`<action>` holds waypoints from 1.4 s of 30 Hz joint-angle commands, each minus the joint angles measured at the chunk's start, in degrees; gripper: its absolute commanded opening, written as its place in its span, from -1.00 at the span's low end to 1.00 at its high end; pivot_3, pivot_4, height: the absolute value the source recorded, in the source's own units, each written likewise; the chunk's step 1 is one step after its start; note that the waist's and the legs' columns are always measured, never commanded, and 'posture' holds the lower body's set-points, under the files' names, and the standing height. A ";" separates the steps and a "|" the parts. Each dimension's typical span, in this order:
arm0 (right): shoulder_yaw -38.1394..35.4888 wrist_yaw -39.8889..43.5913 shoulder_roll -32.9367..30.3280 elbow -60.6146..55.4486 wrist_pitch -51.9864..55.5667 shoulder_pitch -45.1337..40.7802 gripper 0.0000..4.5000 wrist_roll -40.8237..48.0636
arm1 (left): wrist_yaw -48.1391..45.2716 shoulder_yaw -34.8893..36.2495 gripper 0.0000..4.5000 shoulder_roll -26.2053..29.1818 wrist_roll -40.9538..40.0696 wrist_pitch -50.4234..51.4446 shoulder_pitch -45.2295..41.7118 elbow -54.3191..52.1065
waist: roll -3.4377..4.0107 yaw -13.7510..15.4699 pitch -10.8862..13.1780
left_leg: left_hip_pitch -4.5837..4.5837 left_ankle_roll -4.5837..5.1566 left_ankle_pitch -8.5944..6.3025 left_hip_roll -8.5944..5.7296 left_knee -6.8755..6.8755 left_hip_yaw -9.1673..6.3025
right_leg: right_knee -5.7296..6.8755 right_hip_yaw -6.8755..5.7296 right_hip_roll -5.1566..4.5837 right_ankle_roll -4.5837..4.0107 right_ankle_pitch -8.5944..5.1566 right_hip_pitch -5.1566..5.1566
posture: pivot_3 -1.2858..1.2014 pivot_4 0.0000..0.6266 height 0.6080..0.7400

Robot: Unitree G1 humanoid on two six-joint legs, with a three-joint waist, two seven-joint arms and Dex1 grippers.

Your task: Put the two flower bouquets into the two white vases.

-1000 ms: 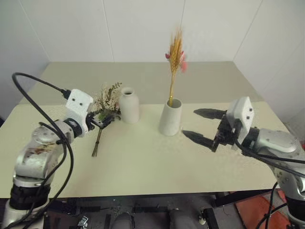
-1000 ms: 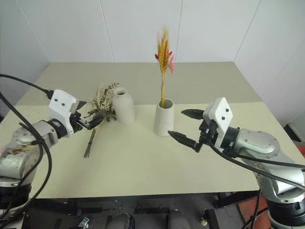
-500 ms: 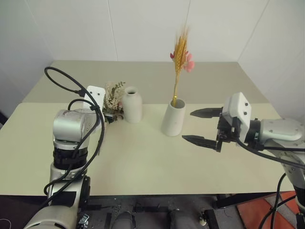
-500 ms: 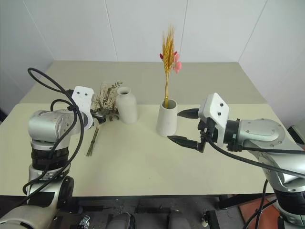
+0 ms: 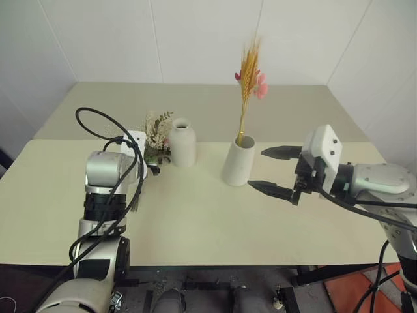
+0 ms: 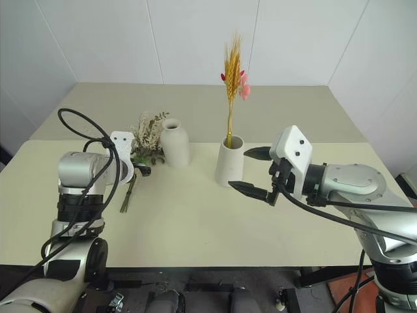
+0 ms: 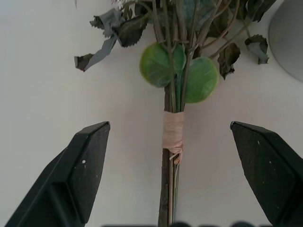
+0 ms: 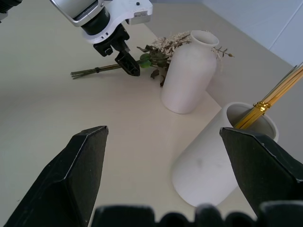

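Left wrist view: left gripper (image 7: 171, 177) wide open, straddling the bushy bouquet (image 7: 173, 101).
Right gripper (image 5: 273, 171), centre-right, also wide open, empty.

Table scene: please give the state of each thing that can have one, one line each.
Wheat bunch: upright in cylinder vase.
Bottle vase: upright, empty.
Bushy bouquet: lying on table, not gripped.
Left tool: open, astride the bouquet's stem.
Right tool: open, empty.

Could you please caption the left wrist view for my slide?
Open left gripper poised over the bushy bouquet's tied stems on the table.
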 commanded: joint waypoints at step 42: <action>-5.24 -9.74 5.17 -8.51 -2.65 12.88 1.00 -5.98 | -24.87 31.67 -0.96 -2.20 -26.73 -81.56 -30.04 52.62 | -0.14 0.23 0.07 | -0.07 0.00 0.01 -0.06 0.09 0.01 | -0.06 -0.09 -0.07 0.07 0.03 0.09 | 0.03 -0.52 1.00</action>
